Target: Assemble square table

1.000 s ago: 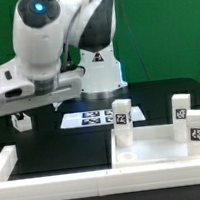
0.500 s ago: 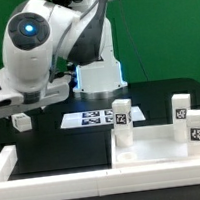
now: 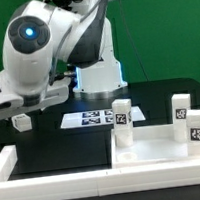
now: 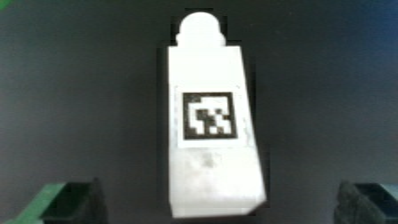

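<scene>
The panel (image 3: 159, 147) sits nearest the camera, inside the white border bars (image 3: 56, 168). Three legs (image 3: 122, 121) stand upright on it, so the assembly appears well advanced. Judged from this, one leg remains to be fitted.

Beyond the panel lies the marker board (image 3: 90, 116), flat on the table. Farther off, toward the exterior view's left of the panel, the fourth leg (image 4: 214, 110) lies on open black surface. The gripper (image 4: 222, 205) hangs over it, jaws wide, holding nothing. Room around this leg is ample.
</scene>
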Motion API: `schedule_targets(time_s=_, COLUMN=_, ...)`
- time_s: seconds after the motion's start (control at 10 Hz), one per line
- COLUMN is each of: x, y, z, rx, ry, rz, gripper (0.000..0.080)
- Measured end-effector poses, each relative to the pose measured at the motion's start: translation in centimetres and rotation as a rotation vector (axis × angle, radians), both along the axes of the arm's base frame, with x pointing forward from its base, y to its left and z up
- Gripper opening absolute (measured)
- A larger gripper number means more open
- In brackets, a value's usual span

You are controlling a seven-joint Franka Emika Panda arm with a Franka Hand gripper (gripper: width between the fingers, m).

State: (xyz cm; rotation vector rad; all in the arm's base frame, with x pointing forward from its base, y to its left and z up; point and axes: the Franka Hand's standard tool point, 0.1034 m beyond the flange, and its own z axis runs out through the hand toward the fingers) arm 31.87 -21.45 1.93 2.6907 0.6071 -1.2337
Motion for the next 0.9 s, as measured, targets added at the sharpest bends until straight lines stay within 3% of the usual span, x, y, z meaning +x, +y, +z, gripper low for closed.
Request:
schedule_targets(time_s=0.3, x=-1.53, y=-0.35, z=-1.04, rx=-0.008, ry=0.026, rz=-0.001, gripper=0.0648)
schedule_targets(time_s=0.6, x=-1.51, y=-0.38, z=-1.03, rx=-0.008, ry=0.025, rz=-0.003, gripper=0.0637)
schedule_targets(time_s=0.7, x=-1.51, y=-0.38, z=-1.03, rx=-0.008, ry=0.025, rz=-0.003, gripper=0.0455)
schedule_targets(time_s=0.8, x=-1.51, y=-0.38, z=-1.03, rx=-0.008, ry=0.025, rz=-0.003, gripper=0.0455)
schedule_targets(time_s=0.9, x=-1.51, y=-0.39, z=-1.02, rx=-0.008, ry=0.025, rz=-0.003, gripper=0.0286)
